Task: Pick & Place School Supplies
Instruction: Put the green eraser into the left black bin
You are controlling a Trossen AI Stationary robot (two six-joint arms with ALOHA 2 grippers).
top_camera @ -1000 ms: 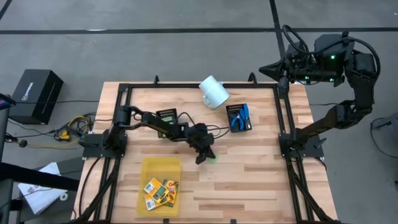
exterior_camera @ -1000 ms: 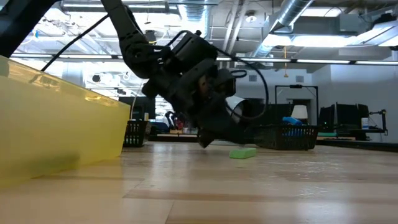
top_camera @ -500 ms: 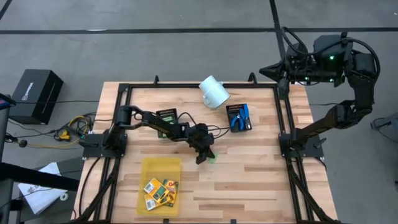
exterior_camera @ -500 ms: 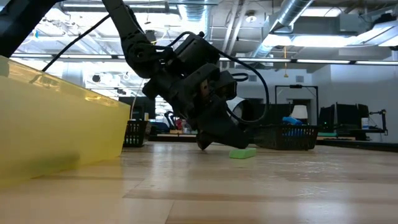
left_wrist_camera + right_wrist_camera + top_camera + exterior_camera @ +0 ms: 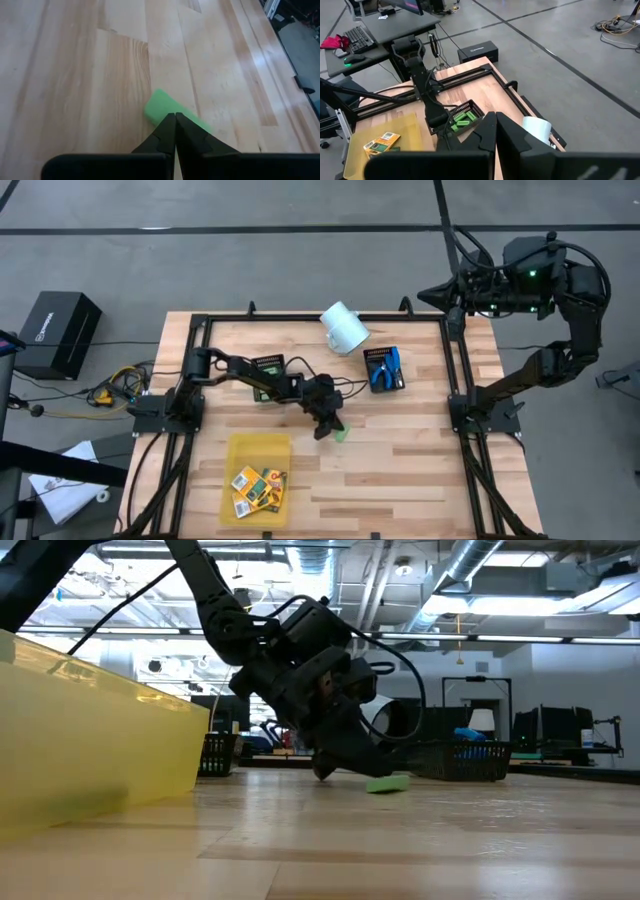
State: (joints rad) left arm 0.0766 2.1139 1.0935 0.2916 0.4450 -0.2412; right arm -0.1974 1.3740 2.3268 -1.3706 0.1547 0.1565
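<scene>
One light-green oblong piece (image 5: 161, 106) lies flat on the wooden table (image 5: 420, 460), near its middle (image 5: 343, 433). My left gripper (image 5: 175, 117) is shut and slants down at that piece, low over the wood (image 5: 328, 772). Its fingertips cover part of the piece in the left wrist view. My right gripper (image 5: 495, 119) is shut and held high beyond the table's far right corner (image 5: 428, 290), holding nothing. More green pieces (image 5: 462, 120) lie in a black mesh tray (image 5: 268, 368). Orange-yellow boxes (image 5: 258, 485) lie in the yellow tray (image 5: 258, 448). My left gripper's shut fingertips (image 5: 169, 125) stand at the green piece's near side (image 5: 156, 114), slanting down from the table's left. I cannot tell whether they touch it. The piece lies flat on the wood.
A white cup (image 5: 345, 327) lies on its side at the far edge. A second black mesh tray (image 5: 384, 370) with blue-handled tools sits right of the middle. The yellow tray's wall (image 5: 90, 740) is near the front left. Bare wood lies right of the green piece.
</scene>
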